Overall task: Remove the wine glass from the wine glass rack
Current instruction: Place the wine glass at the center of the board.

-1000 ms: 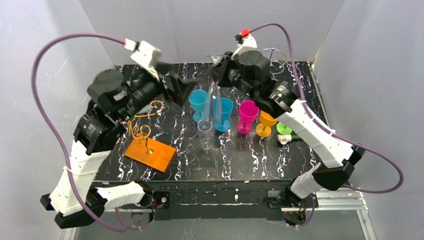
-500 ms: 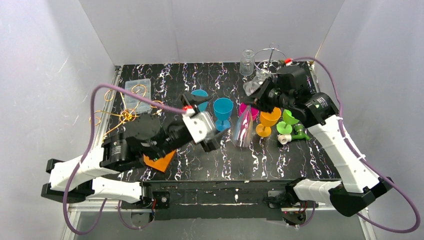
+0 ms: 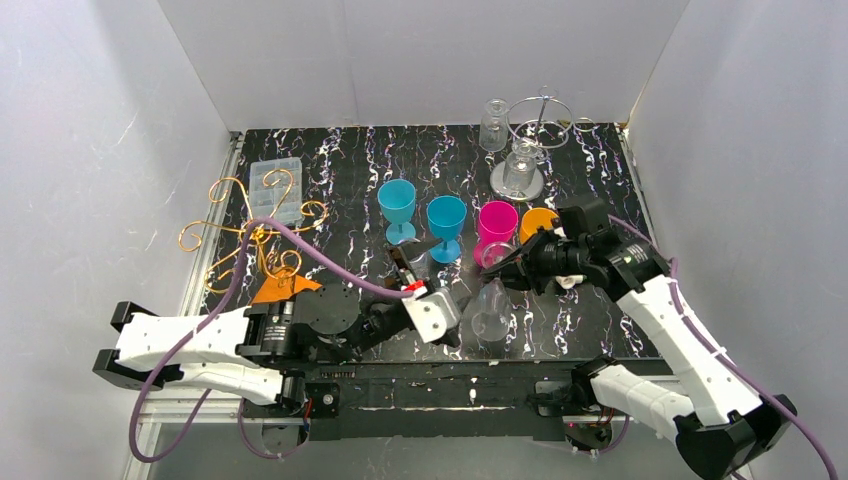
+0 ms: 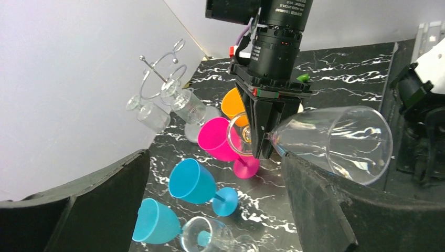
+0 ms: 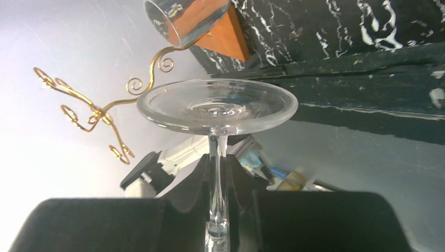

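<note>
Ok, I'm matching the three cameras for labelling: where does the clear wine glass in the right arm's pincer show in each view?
Top external: wine glass at lower centre, bowl toward the near edge, stem in the right pincer.
Left wrist: wine glass right of centre, lying sideways, bowl opening rightward.
Right wrist: wine glass at centre; its foot shows, stem running down into the pincer, bowl unseen.
Shared landmark: the black marbled table.

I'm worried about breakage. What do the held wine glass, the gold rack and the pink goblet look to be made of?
The wine glass is clear and glossy with sharp reflections: glass or hard clear plastic, and I cannot tell which. The gold rack is thin curled wire with a shiny gold finish, likely metal. The pink goblet is opaque and evenly coloured with a soft sheen, probably plastic.
</note>
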Controlling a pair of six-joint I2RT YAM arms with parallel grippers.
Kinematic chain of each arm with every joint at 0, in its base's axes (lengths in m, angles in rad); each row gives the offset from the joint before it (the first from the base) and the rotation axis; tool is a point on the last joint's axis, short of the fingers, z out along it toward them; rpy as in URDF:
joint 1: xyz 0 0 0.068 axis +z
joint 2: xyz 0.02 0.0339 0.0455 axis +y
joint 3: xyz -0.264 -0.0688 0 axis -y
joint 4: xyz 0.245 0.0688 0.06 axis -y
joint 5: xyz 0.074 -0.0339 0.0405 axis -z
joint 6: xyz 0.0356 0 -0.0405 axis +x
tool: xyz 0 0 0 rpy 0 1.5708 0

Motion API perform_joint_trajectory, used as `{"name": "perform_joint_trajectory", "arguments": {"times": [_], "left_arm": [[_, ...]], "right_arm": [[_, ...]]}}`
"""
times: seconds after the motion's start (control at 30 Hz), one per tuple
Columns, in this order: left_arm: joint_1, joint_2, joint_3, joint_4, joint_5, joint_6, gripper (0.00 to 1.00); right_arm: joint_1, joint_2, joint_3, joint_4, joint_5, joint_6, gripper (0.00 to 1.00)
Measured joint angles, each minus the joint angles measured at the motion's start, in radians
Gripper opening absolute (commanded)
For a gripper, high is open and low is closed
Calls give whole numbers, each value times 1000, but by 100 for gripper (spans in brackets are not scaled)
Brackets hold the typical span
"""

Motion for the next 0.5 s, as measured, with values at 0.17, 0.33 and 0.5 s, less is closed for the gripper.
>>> {"name": "perform_joint_trajectory", "arguments": {"times": [0.17,0.33,0.5], "left_arm": [[-5,-62,-30,5,5,-93,87],[-7,-95,-13,-47,4,-240,76],[-7,-26,121,-236,-27,-453,71]], "right_arm": [[-1,-82,-135,68,-28,108,1],[-1,-101,-238,137,-23,198,1],[-1,-129,-333,238,-11,277,1]]}}
